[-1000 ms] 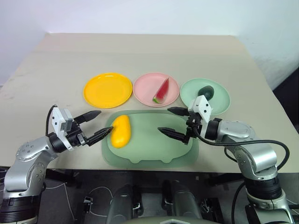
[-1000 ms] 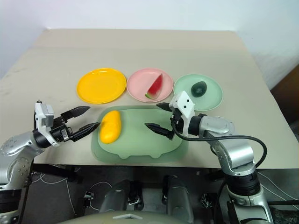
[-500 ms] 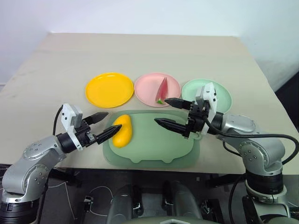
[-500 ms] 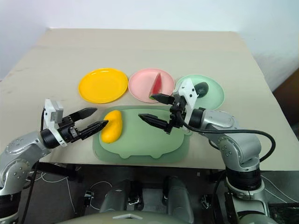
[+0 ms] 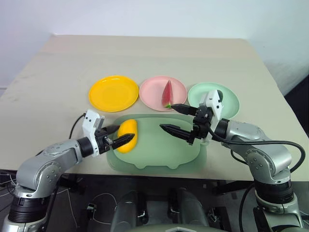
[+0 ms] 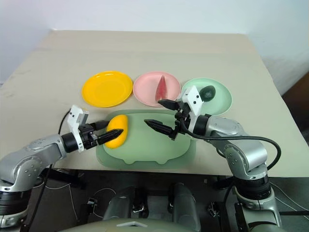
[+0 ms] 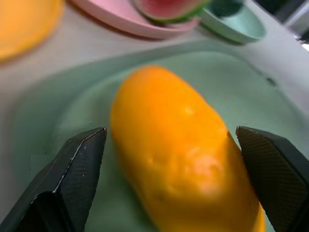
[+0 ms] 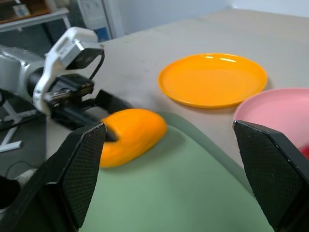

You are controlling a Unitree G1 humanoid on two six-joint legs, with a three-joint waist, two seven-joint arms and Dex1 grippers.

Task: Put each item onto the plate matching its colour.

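While the yellow mango [image 5: 127,136] lies on the green mat [image 5: 159,153], the left gripper [image 5: 119,140] straddles it with fingers spread wide, not gripping. The right gripper [image 5: 173,119] hovers wide open over the mat, holding nothing, near the pink plate [image 5: 155,90].

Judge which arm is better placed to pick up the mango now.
Left: its open claw already straddles the mango on the green mat; the right claw hangs open over mid-mat.

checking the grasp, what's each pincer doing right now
Left pincer: open, fingers either side of the mango, not closed on it.
Right pincer: open, holding nothing, above the green mat.
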